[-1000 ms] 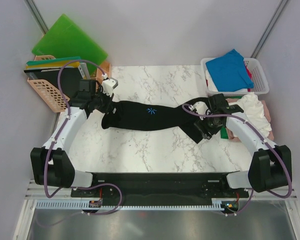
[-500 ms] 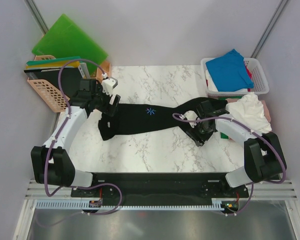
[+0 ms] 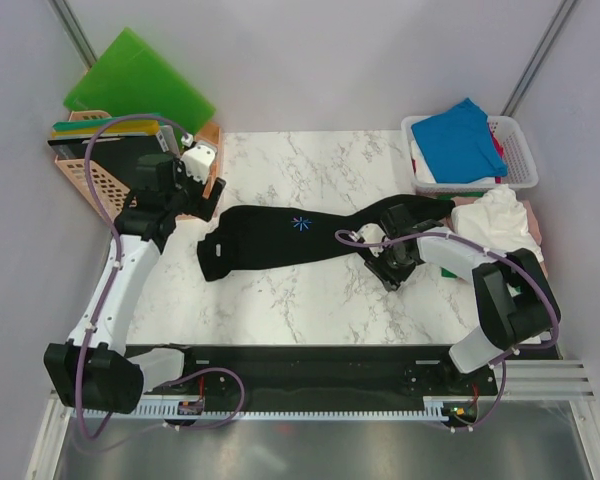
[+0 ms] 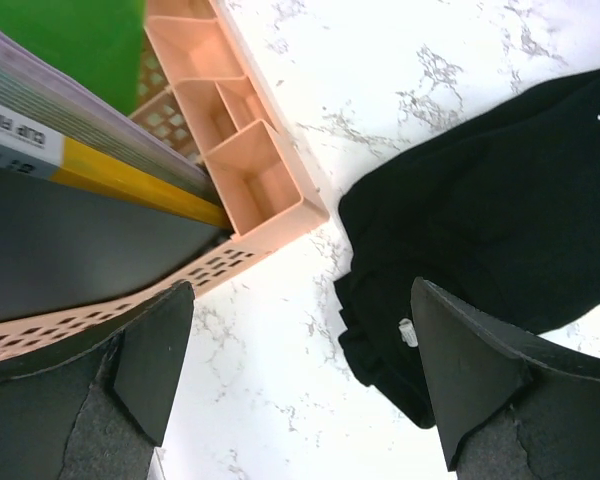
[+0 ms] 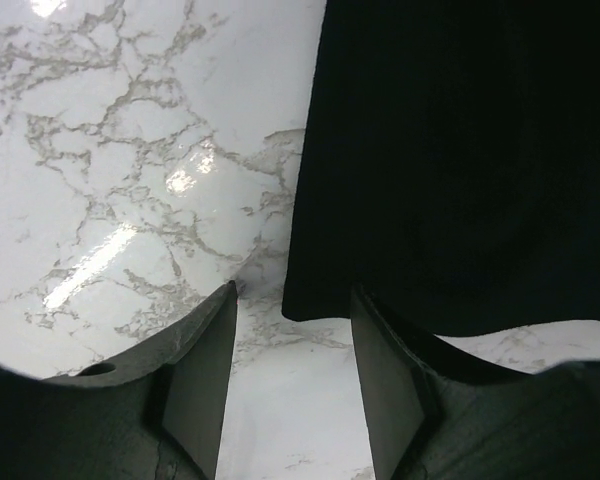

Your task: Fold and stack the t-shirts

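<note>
**A:** What sits at the far left?

**B:** At ten o'clock from the middle of the table (image 3: 310,160) a green board (image 3: 140,85) leans in the corner. In front of it a peach rack (image 3: 88,182) holds folders (image 4: 40,150). The left gripper (image 3: 210,188) hangs just off the rack's near corner. Its fingers (image 4: 155,350) are spread wide, with bare marble and the black shirt's end showing in the gap.

**A:** And the shirt?

**B:** The black shirt (image 3: 280,240) lies as a long band across the middle, from nine o'clock towards three. Its left end is bunched just beside the rack, with a sliver of marble between them. A small white label (image 4: 407,331) shows in the folds there, and a blue star mark (image 3: 301,222) sits on top.

**A:** What about the right end?

**B:** The right gripper (image 3: 388,272) is low over it at about four o'clock. Its fingers (image 5: 200,370) stand apart. The cloth's edge lies flat on the marble below the gap and is not pinched.

**A:** What crowds that side?

**B:** At two o'clock a white basket (image 3: 521,160) holds a blue shirt (image 3: 460,130) on top of other cloth. At three o'clock a crumpled white shirt (image 3: 500,225) rests on a pink shirt (image 3: 536,255), close against the right arm
</note>
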`<state>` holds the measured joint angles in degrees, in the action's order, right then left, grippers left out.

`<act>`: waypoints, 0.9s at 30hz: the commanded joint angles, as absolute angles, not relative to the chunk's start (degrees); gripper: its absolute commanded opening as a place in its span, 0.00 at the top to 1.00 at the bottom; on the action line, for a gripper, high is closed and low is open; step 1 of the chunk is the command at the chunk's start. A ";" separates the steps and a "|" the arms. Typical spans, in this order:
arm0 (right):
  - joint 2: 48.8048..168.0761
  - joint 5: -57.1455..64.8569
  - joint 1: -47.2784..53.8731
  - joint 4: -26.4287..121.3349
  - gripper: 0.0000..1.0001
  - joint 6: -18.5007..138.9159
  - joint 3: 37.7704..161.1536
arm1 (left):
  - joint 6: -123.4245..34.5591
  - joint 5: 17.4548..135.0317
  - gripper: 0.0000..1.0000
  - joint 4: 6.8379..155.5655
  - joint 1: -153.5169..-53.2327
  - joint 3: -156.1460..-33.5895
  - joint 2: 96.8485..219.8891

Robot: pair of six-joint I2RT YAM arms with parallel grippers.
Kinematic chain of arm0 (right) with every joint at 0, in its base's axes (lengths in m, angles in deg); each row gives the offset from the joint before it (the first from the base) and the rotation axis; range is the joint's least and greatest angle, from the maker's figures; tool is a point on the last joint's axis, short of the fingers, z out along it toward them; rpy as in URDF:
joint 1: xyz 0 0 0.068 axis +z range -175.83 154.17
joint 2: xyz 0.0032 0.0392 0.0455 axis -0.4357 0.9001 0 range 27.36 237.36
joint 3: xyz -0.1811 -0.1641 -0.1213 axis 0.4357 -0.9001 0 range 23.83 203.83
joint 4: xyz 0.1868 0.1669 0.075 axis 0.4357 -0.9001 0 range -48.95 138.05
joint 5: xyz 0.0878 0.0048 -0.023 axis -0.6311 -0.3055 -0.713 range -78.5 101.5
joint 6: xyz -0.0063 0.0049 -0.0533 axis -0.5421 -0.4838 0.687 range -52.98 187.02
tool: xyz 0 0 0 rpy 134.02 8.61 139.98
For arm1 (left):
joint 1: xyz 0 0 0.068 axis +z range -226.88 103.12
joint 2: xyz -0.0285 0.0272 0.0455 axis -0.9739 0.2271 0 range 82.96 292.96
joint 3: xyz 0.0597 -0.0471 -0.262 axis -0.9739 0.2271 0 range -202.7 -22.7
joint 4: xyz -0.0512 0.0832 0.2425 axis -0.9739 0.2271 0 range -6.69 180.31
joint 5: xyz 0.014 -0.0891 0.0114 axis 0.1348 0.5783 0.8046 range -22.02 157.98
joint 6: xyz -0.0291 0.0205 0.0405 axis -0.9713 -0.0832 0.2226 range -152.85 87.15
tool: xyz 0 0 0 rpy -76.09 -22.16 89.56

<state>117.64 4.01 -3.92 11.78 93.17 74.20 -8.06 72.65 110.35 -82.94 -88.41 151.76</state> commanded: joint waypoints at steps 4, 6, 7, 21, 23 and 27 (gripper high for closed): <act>119.12 7.10 -3.86 15.44 0.43 93.12 74.54 | -4.90 70.79 0.04 108.27 -82.68 -87.48 149.85; 119.82 7.63 -3.77 15.70 0.45 93.21 74.54 | -4.90 71.06 0.04 108.18 -82.76 -86.69 149.76; 120.08 7.89 -3.77 15.79 0.46 93.30 74.54 | -4.90 71.06 0.04 108.18 -82.76 -86.51 149.76; 114.48 7.19 -3.77 11.58 1.00 93.22 78.12 | -5.60 72.64 0.04 108.18 -82.76 -83.18 149.93; 108.44 7.80 -3.86 9.30 1.00 92.86 80.94 | -5.96 74.39 0.04 108.09 -82.76 -82.21 150.55; 101.29 12.71 -3.94 7.18 1.00 92.07 93.13 | -6.75 77.47 0.05 108.18 -82.76 -80.18 152.66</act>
